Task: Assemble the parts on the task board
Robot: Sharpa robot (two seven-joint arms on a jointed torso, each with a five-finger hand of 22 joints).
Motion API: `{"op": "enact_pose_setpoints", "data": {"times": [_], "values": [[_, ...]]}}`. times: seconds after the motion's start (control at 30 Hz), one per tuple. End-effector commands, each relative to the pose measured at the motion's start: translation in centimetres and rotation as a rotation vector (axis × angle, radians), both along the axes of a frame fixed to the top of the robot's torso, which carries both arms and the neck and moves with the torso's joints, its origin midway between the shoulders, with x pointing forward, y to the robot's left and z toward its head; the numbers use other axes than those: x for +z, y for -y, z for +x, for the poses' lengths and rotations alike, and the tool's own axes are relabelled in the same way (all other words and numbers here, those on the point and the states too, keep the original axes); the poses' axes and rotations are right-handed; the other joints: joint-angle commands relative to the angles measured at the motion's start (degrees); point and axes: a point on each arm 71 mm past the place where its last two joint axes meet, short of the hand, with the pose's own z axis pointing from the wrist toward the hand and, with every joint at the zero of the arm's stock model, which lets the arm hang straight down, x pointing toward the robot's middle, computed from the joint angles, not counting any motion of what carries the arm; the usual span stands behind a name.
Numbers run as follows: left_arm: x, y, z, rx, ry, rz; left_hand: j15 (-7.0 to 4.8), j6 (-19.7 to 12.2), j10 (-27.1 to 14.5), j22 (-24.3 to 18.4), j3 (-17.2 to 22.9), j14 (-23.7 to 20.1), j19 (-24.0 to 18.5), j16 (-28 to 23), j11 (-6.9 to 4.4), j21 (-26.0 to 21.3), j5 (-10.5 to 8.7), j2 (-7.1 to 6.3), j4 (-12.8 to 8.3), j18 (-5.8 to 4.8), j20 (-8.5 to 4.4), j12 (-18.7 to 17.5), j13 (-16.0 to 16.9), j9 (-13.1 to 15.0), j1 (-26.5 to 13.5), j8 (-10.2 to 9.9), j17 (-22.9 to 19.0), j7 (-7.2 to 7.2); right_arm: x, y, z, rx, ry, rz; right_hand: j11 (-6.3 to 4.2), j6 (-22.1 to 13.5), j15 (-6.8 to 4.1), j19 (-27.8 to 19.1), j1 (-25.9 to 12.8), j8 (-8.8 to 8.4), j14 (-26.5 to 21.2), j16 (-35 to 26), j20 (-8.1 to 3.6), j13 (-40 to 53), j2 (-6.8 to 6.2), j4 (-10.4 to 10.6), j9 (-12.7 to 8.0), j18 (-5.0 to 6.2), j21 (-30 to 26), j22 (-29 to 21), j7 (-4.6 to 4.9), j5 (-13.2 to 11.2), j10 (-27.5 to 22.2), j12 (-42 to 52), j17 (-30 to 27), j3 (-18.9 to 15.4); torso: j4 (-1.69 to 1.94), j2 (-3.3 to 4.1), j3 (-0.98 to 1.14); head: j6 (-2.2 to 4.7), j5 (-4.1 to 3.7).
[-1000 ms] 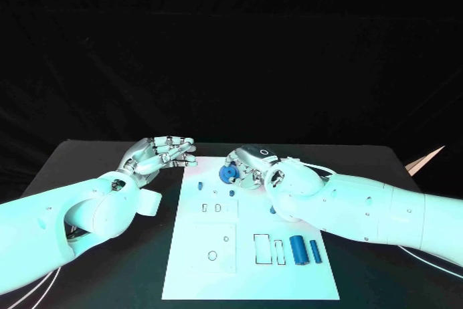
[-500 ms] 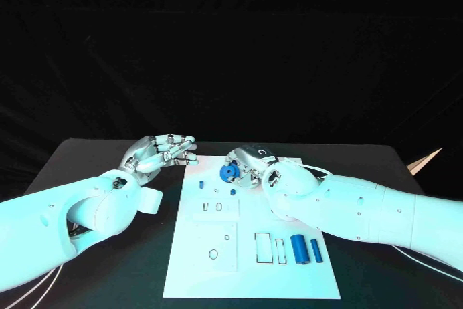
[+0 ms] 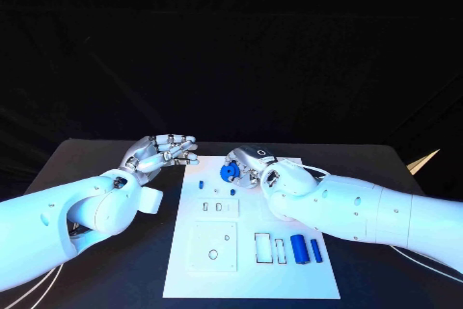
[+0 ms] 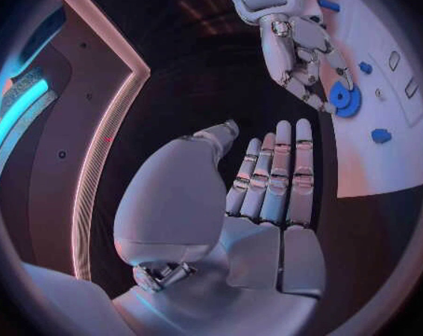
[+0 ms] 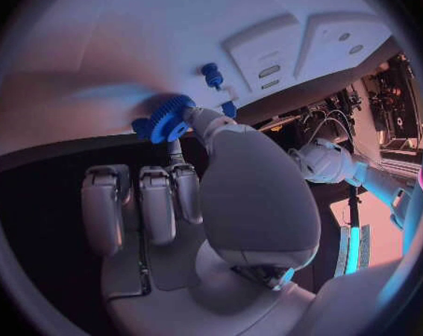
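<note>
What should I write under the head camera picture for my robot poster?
Right hand holds a blue gear over the white board while the open left hand waits beside it.

A robotics lab or test cell: a flat black table (image 3: 106, 162) backed by black drapes carries a white rectangular task board (image 3: 246, 275) with cut-out slots, and equipment racks with cabling (image 5: 346, 108) stand beyond.

Right hand (image 3: 253, 167) covers part of blue gear (image 3: 229, 172) — task board (image 3: 193, 269) far edge hidden behind it.
</note>
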Motion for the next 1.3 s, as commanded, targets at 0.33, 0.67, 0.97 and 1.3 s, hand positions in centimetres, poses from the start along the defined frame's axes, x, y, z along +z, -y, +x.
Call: {"op": "enact_pose_setpoints", "data": {"times": [0.33, 0.67, 0.97, 1.3], "values": [[0.2, 0.2, 0.0, -0.01, 0.003, -0.003, -0.05, -0.6, -0.2, 1.07, 1.02, -0.15, 0.96, 1.03, 0.25, 1.09, 0.32, -0.03, -0.88, 0.61, -0.11, -0.53, 0.91, 1.12, -0.21, -0.34, 0.92, 2.03, -0.2, 0.1, 0.2, -0.019, 0.004, 0.003, -0.14, 2.98, -0.1, 5.83, -2.63, 1.76, 6.3, 0.91, -0.2, 10.81, 0.45, -0.07, 2.11, -1.64, 0.91, 14.46, 0.32, -0.14, 2.93, 1.02, 15.5, 3.67, 0.02, -0.04, 0.02, 0.08, 0.0], [0.2, 0.2, 0.0, -0.009, 0.002, -0.003, -0.02, -0.62, -0.29, 1.09, 1.12, -0.35, 0.84, 1.11, 0.28, 1.22, 0.29, 0.02, -1.13, 0.6, -0.09, -0.47, 0.93, 1.2, -0.32, -0.41, 1.3, 2.05, -0.4, 0.2, 0.3, -0.008, -0.03, 0.001, 1.15, -0.95, 1.05, 5.63, -6.37, -1.23, 6.31, 0.93, 0.75, 9.32, -1.16, -0.08, 1.12, -1.56, 0.61, 14.21, 1.74, -3.06, 1.58, -0.67, 15.54, 2.93, -0.06, -0.01, 0.04, 0.17, 0.17], [0.2, 0.1, 0.0, -0.01, 0.0, -0.002, -0.04, -0.64, -0.35, 1.1, 1.35, -0.43, 0.81, 1.12, 0.27, 1.28, 0.41, 0.23, -1.3, 0.61, -0.1, -0.48, 0.93, 1.22, -0.19, -0.46, 1.44, 2.04, -1.0, 0.7, 0.4, -0.017, -0.114, 0.003, 1.61, -2.04, 1.55, 5.56, -10.32, -2.89, 6.36, 0.99, 1.39, 9.25, -0.62, 2.19, 0.35, -1.51, 0.47, 14.13, 2.09, -1.83, 1.34, -0.83, 15.74, -2.1, 0.02, -0.03, 0.01, 0.07, 0.12], [0.2, 0.0, -0.1, -0.007, 0.001, -0.001, -0.04, -0.66, -0.38, 1.11, 1.44, -0.46, 0.8, 1.13, 0.27, 1.31, 0.43, 0.29, -1.36, 0.61, -0.11, -0.49, 0.93, 1.23, -0.14, -0.48, 1.48, 2.05, -1.1, 1.3, 0.5, -0.037, -0.137, 0.005, 1.49, -1.28, 1.49, 5.67, -10.39, -2.62, 6.36, 0.99, 1.37, 9.65, -0.02, 2.41, 0.42, -1.56, 0.63, 14.28, 1.95, -1.26, 1.68, -0.41, 15.74, -2.31, -0.03, -0.02, 0.05, 0.07, 0.16]]}}
